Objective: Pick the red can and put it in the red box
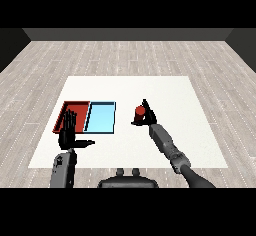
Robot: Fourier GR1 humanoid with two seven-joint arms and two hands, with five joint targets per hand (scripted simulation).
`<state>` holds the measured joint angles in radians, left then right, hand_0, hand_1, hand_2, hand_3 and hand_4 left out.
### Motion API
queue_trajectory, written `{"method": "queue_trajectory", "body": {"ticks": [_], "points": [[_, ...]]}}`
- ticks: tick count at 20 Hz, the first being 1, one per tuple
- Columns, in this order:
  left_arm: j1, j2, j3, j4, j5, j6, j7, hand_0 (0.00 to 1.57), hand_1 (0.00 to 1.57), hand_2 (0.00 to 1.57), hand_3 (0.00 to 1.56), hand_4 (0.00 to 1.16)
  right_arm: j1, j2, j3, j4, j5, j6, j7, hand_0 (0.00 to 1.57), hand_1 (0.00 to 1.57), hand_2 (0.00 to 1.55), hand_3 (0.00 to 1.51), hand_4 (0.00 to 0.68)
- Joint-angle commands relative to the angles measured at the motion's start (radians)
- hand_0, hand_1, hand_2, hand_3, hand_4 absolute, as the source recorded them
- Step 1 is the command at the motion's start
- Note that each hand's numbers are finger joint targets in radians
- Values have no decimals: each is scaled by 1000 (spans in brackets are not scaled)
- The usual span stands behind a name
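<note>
A large white rectangular table (pixel 130 87) fills the middle of the view, standing on a grey wood-plank floor (pixel 125 55). Near the table's left front lie two shallow trays side by side and touching: a red tray (pixel 79 104) on the left and a light blue tray (pixel 102 117) on the right. The robot's left hand (pixel 67 132) is raised in front of the red tray, fingers straight and relaxed, holding nothing. To the right of the blue tray, well apart from it, the right hand (pixel 148 115) sits against a small red cylindrical can (pixel 140 112), fingers and thumb apparently curled around it. The can stands upright on the table or just above it, its long axis vertical, top facing up. The grasp looks under way; to do it well, keep the can upright and carry it left over the blue tray to the red one.
</note>
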<state>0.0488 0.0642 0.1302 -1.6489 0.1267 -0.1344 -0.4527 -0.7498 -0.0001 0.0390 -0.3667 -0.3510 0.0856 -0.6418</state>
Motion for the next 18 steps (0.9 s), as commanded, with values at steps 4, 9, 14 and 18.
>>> {"method": "queue_trajectory", "body": {"ticks": [4,9,14,18], "points": [[19,-15,-13,-21,-23,24,6,0,0,0,0,0,-98,0,77,155,-78,-13,-42,0,0,0,0,0],[11,29,26,-3,21,-28,2,0,0,0,0,0,-105,0,118,124,-125,-8,-9,0,0,0,0,0],[21,-20,-5,28,-11,2,-52,0,0,0,0,0,-169,0,192,140,-231,-98,48,0,0,0,0,0],[-55,-4,10,17,-2,28,23,0,0,0,0,0,-169,0,209,187,-196,-295,85,1468,1468,1448,1372,508]]}}
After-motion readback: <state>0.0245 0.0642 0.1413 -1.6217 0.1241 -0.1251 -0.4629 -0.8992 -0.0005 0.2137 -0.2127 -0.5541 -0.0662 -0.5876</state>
